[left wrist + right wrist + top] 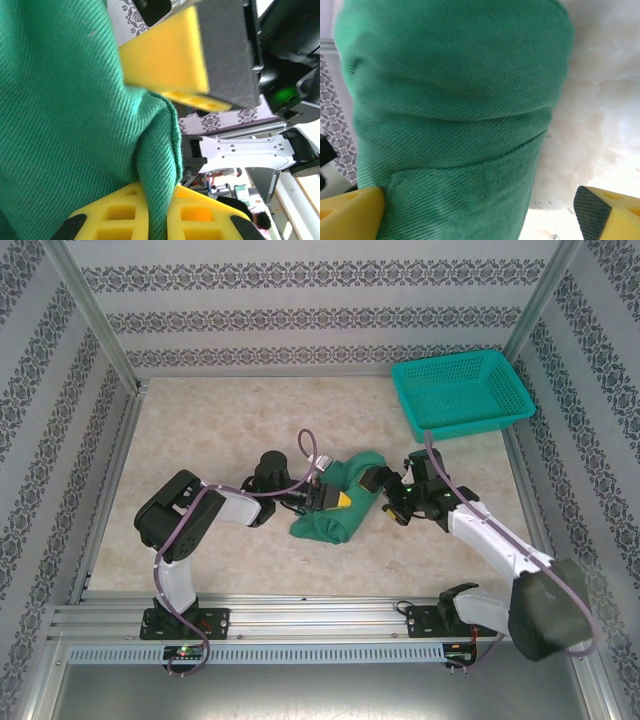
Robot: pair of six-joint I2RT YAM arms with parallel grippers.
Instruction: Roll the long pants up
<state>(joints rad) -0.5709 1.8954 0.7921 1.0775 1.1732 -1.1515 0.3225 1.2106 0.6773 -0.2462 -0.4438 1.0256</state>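
The long pants (355,472) lie as a thick dark green roll in the middle of the table. My left gripper (335,498) reaches in from the left and is shut on them. In the left wrist view a fold of the pants (65,125) is pinched between the yellow pads of that gripper (157,200). My right gripper (385,490) is at the roll's right end and stands open. In the right wrist view the pants (455,100) sit between the wide-apart fingers of that gripper (477,212), against the left finger and clear of the right one.
A teal mesh basket (445,359) stands at the back right corner. Bare beige table (220,420) surrounds the roll. Patterned walls and metal posts close in the back and sides. A yellow and grey finger of the right gripper (170,60) hangs close above the left gripper's fold.
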